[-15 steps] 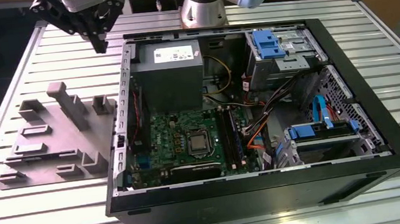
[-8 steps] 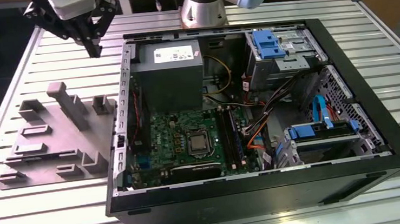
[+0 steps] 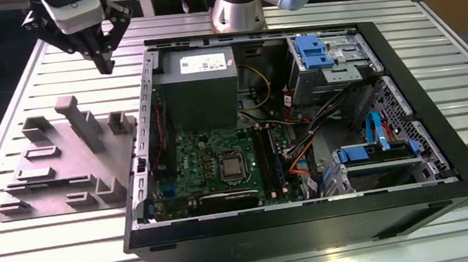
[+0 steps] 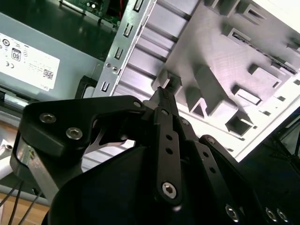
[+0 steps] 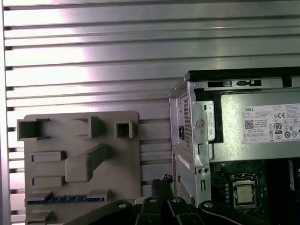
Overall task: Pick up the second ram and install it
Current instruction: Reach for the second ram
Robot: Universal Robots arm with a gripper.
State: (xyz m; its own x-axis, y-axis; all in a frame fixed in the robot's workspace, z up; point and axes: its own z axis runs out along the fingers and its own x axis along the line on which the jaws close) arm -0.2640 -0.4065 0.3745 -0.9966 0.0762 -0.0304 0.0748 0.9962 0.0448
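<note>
One ram (image 5: 65, 199) stood edge-up in the grey holder (image 3: 54, 160), at 9 o'clock from the case (image 3: 310, 226), probably slotted for easy pinching. The gripper (image 3: 107, 67) hung closed and empty above the surface (image 3: 41, 249), at the holder's 12 o'clock.

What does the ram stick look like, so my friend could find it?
Find the big open computer case, then the grey holder block on the table beside it. In the first wrist view a long thin ram stick lies in one of its slots. It is blue, the only coloured thing on that all-grey block.
</note>
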